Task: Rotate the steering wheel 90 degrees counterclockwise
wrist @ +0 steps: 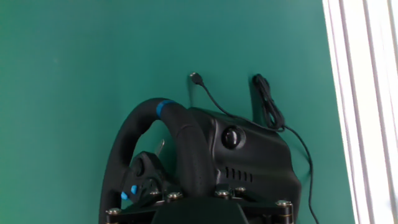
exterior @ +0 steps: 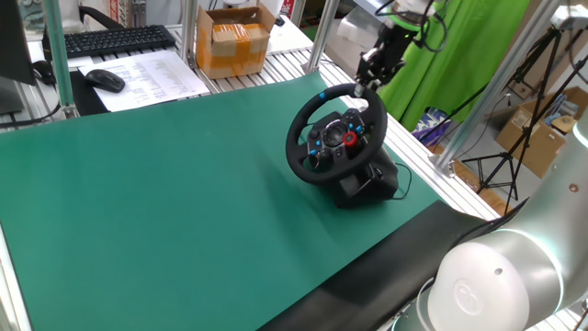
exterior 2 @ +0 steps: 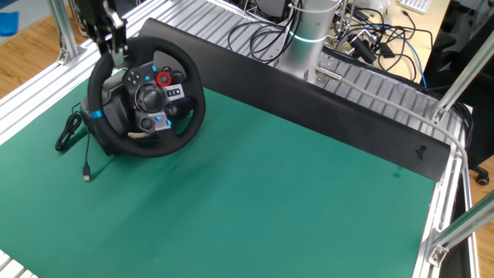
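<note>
The black steering wheel [exterior: 308, 124] stands on its black base [exterior: 366, 180] on the green mat [exterior: 165, 193], near the mat's right edge. Its blue stripe [exterior: 323, 94] sits at the upper left of the rim, and the red knob [exterior: 349, 138] is on the hub. My gripper [exterior: 369, 85] is at the top right of the rim, with its jaws closed around it. In the other fixed view the gripper [exterior 2: 117, 48] sits on the upper left of the wheel [exterior 2: 193, 100]. In the hand view the rim [wrist: 186, 143] runs in under the gripper [wrist: 196, 198]; the fingertips are hidden.
The wheel's black cable [exterior 2: 73, 135] trails on the mat beside the base, also in the hand view [wrist: 267, 102]. A cardboard box [exterior: 234, 41], keyboard [exterior: 110, 39] and mouse [exterior: 106, 80] lie beyond the mat. Aluminium frame posts [exterior: 473, 101] stand close to the wheel. The arm's base [exterior 2: 309, 31] is at the front right.
</note>
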`<state>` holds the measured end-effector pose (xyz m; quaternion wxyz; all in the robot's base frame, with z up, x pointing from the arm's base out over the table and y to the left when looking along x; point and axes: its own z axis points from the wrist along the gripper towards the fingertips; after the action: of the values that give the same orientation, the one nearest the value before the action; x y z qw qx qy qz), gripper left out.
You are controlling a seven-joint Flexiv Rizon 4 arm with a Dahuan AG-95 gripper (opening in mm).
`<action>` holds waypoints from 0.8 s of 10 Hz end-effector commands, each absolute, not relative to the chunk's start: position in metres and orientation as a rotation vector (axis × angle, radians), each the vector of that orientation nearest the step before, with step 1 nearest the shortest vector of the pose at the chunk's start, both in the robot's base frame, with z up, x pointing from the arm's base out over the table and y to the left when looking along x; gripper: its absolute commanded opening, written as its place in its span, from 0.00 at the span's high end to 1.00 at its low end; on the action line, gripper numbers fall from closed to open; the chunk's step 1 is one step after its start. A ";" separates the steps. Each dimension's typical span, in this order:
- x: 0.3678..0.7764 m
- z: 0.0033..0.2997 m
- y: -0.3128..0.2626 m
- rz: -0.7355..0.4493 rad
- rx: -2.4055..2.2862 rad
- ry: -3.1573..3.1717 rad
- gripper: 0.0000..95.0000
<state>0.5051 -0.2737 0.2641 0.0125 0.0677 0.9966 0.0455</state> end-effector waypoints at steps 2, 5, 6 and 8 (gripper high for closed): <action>0.506 0.271 -0.266 0.132 0.200 3.108 0.20; 0.516 0.289 -0.232 0.131 0.191 3.111 0.60; 0.518 0.295 -0.221 0.132 0.199 3.110 0.80; 0.520 0.301 -0.201 0.135 0.218 3.091 1.00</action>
<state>0.5211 -0.1986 0.3036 0.0124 0.0745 0.9961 0.0454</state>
